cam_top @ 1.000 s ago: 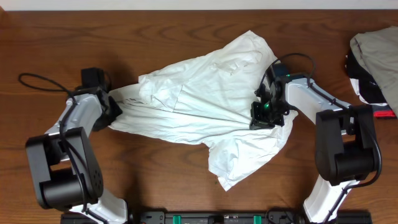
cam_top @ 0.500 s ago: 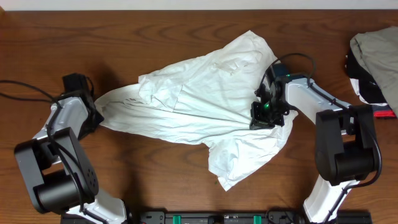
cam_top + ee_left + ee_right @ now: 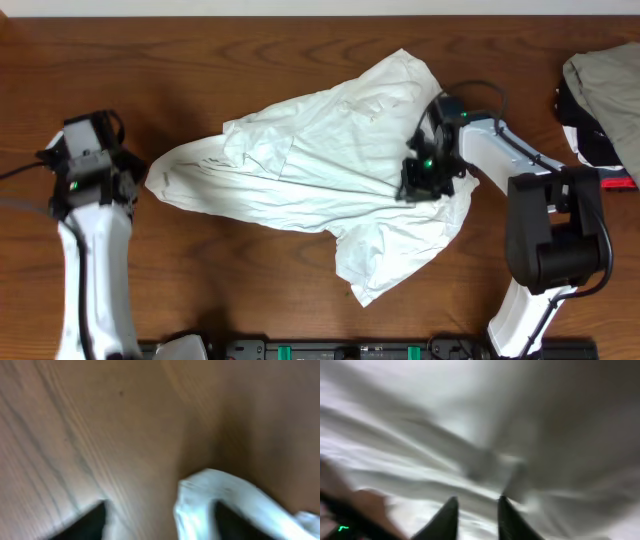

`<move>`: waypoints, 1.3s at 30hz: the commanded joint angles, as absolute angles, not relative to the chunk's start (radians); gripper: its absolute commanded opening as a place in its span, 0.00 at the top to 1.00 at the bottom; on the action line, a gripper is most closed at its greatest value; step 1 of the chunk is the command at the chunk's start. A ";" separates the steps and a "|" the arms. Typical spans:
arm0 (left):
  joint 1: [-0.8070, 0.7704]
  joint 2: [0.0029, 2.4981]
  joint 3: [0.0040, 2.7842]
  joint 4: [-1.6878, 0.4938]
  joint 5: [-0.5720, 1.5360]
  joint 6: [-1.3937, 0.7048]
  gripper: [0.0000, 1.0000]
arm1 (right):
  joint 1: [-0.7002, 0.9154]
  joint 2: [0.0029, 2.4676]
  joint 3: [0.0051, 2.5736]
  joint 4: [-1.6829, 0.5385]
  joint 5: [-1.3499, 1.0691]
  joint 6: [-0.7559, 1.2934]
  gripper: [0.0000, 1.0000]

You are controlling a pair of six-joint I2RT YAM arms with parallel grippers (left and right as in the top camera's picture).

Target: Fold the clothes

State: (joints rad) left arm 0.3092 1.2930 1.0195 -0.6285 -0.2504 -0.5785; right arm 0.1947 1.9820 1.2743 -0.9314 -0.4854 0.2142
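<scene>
A crumpled white cotton T-shirt [image 3: 320, 160] is spread across the middle of the brown wooden counter [image 3: 300, 60]; beige-grey, black and red garments [image 3: 605, 90] are heaped at its right edge.

No text can be read anywhere, the white T-shirt [image 3: 320, 160] included.

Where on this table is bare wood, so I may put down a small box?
Bare wood: the far left corner of the table, behind the left arm; the near strip between the left arm and the T-shirt; the gap between the right arm and the heap. Crowded: the middle, under the T-shirt, and the right edge.
</scene>
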 commanded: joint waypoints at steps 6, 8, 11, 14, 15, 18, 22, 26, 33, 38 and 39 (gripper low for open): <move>0.308 1.203 1.025 -0.735 -0.167 -0.593 0.02 | 0.369 1.947 1.530 -0.873 -0.677 0.285 0.16; 0.308 1.209 1.025 -0.763 -0.167 -0.593 0.02 | 0.439 1.948 1.553 -0.794 -0.660 0.368 0.16; 0.308 1.216 1.025 -0.803 -0.167 -0.593 0.02 | 0.532 1.950 1.555 -0.670 -0.560 0.509 0.19; 0.308 1.218 1.025 -0.851 -0.167 -0.593 0.02 | 0.607 1.974 1.555 -0.570 -0.451 0.619 0.23; 0.308 1.218 1.025 -0.862 -0.167 -0.593 0.02 | 0.624 1.985 1.555 -0.542 -0.441 0.642 0.23; 0.308 1.218 1.025 -0.888 -0.167 -0.593 0.02 | 0.657 2.037 1.555 -0.455 -0.439 0.711 0.27; 0.308 1.218 1.025 -0.914 -0.167 -0.593 0.02 | 0.665 2.109 1.556 -0.385 -0.449 0.732 0.29; 0.308 1.218 1.025 -0.936 -0.167 -0.593 0.02 | 0.665 2.173 1.556 -0.334 -0.472 0.763 0.30; 0.308 1.218 1.025 -0.942 -0.167 -0.593 0.02 | 0.679 2.232 1.556 -0.278 -0.498 0.782 0.32; 0.308 1.218 1.025 -0.942 -0.165 -0.593 0.02 | 0.682 2.245 1.556 -0.280 -0.494 0.823 0.33; 0.308 1.218 1.025 -0.942 -0.164 -0.593 0.02 | 0.682 2.246 1.556 -0.280 -0.488 0.822 0.34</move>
